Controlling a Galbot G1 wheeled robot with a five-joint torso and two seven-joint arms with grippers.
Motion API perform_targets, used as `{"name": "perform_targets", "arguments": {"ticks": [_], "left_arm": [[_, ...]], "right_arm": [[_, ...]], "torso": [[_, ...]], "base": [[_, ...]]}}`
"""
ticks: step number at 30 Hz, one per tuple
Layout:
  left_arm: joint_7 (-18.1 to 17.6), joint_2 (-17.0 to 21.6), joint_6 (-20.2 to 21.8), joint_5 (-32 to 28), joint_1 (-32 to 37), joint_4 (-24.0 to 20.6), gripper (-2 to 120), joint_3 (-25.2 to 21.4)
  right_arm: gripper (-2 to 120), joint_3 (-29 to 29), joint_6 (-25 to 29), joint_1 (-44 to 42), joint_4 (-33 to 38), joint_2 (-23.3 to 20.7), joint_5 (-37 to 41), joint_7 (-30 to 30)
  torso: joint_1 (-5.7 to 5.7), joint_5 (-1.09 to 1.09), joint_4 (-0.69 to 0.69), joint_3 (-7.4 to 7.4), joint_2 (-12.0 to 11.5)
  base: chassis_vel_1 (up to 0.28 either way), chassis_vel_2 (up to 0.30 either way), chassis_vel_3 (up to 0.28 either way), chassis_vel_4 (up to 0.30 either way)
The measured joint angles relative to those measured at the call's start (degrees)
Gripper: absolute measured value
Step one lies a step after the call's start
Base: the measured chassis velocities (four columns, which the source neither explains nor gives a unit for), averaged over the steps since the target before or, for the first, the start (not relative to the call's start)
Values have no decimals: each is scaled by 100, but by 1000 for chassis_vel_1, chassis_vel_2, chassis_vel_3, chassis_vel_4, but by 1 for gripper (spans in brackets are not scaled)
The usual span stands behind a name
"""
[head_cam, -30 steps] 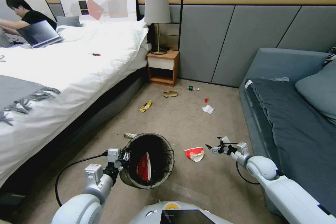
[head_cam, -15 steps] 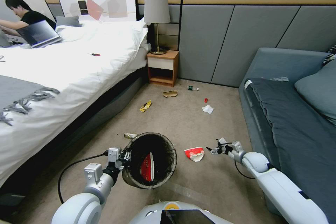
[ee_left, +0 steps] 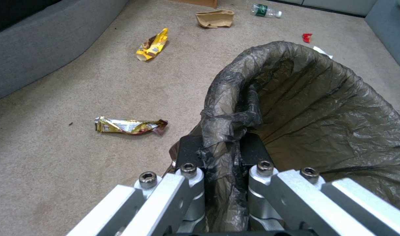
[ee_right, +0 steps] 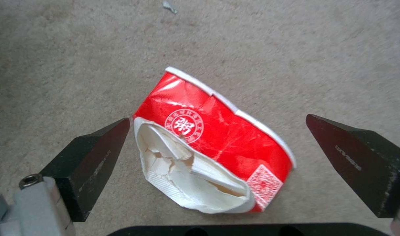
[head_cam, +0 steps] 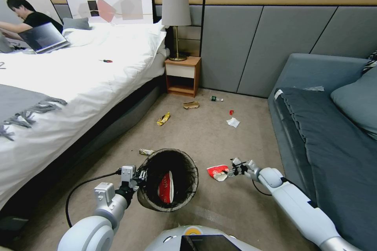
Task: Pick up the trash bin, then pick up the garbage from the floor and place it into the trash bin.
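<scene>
My left gripper (head_cam: pixel 136 175) is shut on the left rim of the trash bin (head_cam: pixel 169 176), a round bin with a dark liner (ee_left: pixel 318 111); in the left wrist view its fingers (ee_left: pixel 189 154) pinch the folded liner. One red-and-white piece (head_cam: pixel 165 187) lies inside the bin. My right gripper (head_cam: pixel 231 171) is open and low over the carpet, its fingers (ee_right: pixel 93 154) on either side of a crushed red-and-white paper cup (ee_right: pixel 217 141), not touching it. More garbage lies on the floor: a gold wrapper (ee_left: pixel 130 125), a yellow wrapper (head_cam: pixel 163 118), cardboard (head_cam: pixel 191 104), a bottle (head_cam: pixel 216 99), white paper (head_cam: pixel 233 122).
The bed (head_cam: pixel 59 86) runs along the left and a grey sofa (head_cam: pixel 326 137) along the right, leaving a carpet lane between. A nightstand (head_cam: pixel 182 75) with a lamp stands at the far wall. A red-handled screwdriver (head_cam: pixel 106 61) lies on the bed.
My right gripper has come down to the crushed cup and now straddles it. The left gripper and the bin have hardly moved.
</scene>
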Motion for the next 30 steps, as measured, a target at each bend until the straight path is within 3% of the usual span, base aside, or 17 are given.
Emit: {"name": "perform_targets", "arguments": {"ticks": [30], "left_arm": [[75, -73, -36, 156, 24, 0, 7, 53]], "right_arm": [[100, -4, 396, 324, -1377, 477, -380, -109]], "torso": [[0, -1, 0, 0, 0]], "base": [[0, 0, 0, 0]]}}
